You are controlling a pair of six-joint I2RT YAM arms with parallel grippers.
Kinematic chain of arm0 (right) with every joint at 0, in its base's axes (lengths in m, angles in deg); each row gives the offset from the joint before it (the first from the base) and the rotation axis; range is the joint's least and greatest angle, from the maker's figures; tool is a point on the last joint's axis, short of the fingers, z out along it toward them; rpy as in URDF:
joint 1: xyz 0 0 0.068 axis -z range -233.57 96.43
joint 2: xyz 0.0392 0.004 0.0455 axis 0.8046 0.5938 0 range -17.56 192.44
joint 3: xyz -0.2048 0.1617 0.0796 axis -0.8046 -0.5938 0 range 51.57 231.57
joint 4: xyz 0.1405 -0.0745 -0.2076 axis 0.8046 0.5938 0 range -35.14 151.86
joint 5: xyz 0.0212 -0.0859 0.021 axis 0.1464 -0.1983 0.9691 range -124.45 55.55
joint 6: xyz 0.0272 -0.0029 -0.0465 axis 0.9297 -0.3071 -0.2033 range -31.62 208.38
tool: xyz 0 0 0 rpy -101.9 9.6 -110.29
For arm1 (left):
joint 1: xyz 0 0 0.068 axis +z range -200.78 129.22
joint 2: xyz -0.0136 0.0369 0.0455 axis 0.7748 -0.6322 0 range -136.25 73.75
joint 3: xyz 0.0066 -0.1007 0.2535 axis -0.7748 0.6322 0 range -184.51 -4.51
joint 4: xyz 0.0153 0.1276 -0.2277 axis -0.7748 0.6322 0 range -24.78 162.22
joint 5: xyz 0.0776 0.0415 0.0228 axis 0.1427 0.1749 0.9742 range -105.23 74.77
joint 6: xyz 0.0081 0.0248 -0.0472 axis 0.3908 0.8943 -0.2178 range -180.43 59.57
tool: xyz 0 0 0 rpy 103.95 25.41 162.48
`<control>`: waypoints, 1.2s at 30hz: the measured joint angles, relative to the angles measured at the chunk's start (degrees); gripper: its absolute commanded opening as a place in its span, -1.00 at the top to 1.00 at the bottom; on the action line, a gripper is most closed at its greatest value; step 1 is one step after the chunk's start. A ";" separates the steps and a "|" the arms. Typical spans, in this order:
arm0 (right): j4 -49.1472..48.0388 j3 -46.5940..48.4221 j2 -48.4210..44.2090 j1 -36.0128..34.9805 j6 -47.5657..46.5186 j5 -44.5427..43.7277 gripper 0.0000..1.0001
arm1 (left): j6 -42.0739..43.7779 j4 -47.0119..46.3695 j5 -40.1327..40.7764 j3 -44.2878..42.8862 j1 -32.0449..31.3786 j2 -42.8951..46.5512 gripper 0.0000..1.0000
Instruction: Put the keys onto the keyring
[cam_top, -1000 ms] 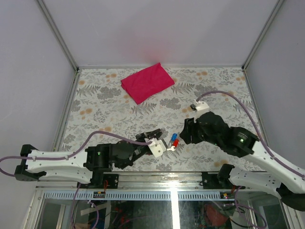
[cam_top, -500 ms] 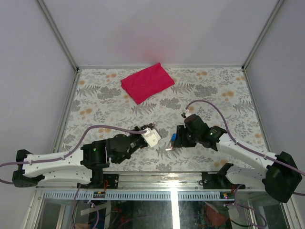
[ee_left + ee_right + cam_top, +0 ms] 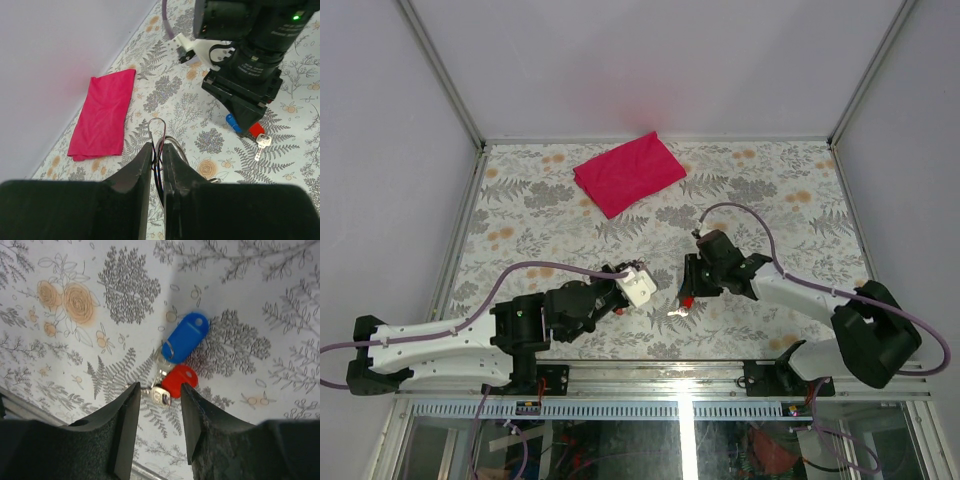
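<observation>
light, stiff and likely slippery, the two small silver keys [image 3: 179,380] with red and blue plastic heads lie on the flowered table [image 3: 75,300] between the parted fingers of the right gripper [image 3: 159,391], best pinched by the heads, while the left gripper [image 3: 158,151] clamps the thin silver keyring [image 3: 159,131].

Table [image 3: 770,190]: top in a grey fern print with orange blossoms, running wall to wall.
Back wall [image 3: 650,50]: plain pale lilac-grey, with a faint pink cast above the cloth.
Left wall [image 3: 380,180], right wall [image 3: 910,200]: same finish.
Posts: two metal corner strips, left [image 3: 440,70] and right [image 3: 868,70].
Cloth [image 3: 628,172]: magenta, folded, lying at the far side.
Rail [image 3: 650,368]: metal, along the near edge, with a slotted duct [image 3: 620,408] beneath it.
Light: soft and even.
</observation>
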State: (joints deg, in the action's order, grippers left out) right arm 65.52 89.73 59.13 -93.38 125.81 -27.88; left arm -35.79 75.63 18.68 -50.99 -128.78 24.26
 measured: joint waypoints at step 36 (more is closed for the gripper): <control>8.41 15.34 19.17 4.00 -20.11 9.44 0.30 | -1.70 2.91 -0.50 0.35 0.92 0.68 1.00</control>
State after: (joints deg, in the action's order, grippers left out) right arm 73.93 105.07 78.29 -89.38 105.70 -18.44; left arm -37.49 78.54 18.18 -50.64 -127.86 24.93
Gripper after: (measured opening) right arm 0.352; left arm 0.116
